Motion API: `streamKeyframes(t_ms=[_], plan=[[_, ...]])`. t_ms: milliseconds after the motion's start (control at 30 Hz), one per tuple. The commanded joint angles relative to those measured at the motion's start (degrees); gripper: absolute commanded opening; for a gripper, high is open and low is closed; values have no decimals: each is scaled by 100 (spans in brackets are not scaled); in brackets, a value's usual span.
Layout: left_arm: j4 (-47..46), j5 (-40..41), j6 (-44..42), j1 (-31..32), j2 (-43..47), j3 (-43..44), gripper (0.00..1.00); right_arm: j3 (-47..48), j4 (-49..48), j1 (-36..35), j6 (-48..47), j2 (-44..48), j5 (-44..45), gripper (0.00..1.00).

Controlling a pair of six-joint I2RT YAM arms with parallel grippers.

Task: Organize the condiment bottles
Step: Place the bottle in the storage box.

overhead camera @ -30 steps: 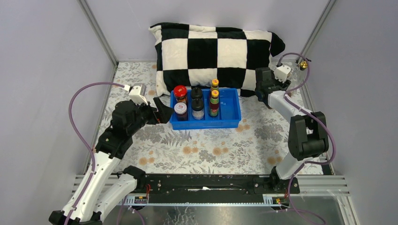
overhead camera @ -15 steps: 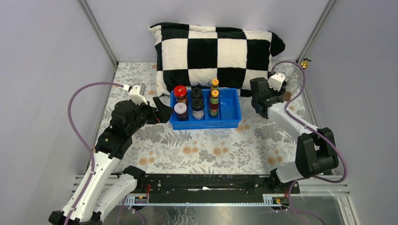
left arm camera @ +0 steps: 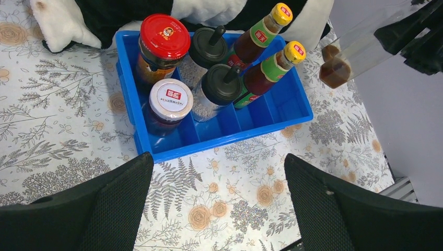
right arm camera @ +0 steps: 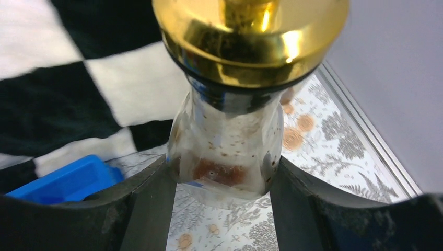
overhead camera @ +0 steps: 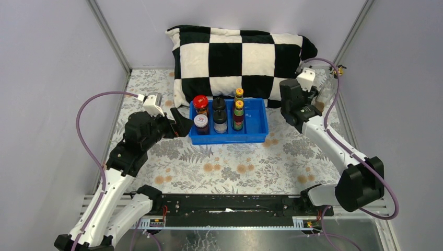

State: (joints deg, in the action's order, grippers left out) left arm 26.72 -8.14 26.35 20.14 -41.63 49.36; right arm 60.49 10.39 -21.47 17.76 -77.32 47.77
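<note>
My right gripper [right arm camera: 222, 178] is shut on a tall gold-spouted glass bottle [right arm camera: 228, 149] with brown sauce at its bottom. It holds the bottle clear of the table near the back right corner [overhead camera: 325, 93]. The blue tray [overhead camera: 256, 137] holds a red-lidded jar [overhead camera: 200, 102], a white-lidded jar [overhead camera: 201, 123], two black-capped jars [overhead camera: 219, 116] and two yellow-capped sauce bottles [overhead camera: 239, 111]. Left of the tray, my left gripper [overhead camera: 181, 124] stands open over bare tablecloth [left arm camera: 219, 198]. In the left wrist view the held bottle's clear base [left arm camera: 329, 52] shows at the upper right.
A black-and-white checked pillow [overhead camera: 240, 52] lies along the back, touching the tray's far side. Grey walls and metal rails [overhead camera: 342, 112] close in the floral table on the left, back and right. The tray's right compartment [overhead camera: 256, 119] has nothing in it.
The right arm's elbow has swung toward the near right while its wrist turned at the back right corner with the bottle. The left arm and the tray's contents have not moved.
</note>
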Motion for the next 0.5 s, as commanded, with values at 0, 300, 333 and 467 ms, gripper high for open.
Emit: streamKeyframes(t_ms=[0, 300, 333, 467], plan=[[-18, 83, 43, -54, 31, 65, 99, 832, -386, -313, -585, 155, -336, 36], [-27, 76, 72, -54, -19, 30, 99, 1324, -584, -661, -887, -75, -1230, 35], [-34, 95, 72, -54, -6, 24, 99, 1333, -660, -695, -948, -99, -1351, 35], [-40, 136, 72, -56, -3, 21, 99, 1360, -961, -828, -1129, -243, -1660, 35]])
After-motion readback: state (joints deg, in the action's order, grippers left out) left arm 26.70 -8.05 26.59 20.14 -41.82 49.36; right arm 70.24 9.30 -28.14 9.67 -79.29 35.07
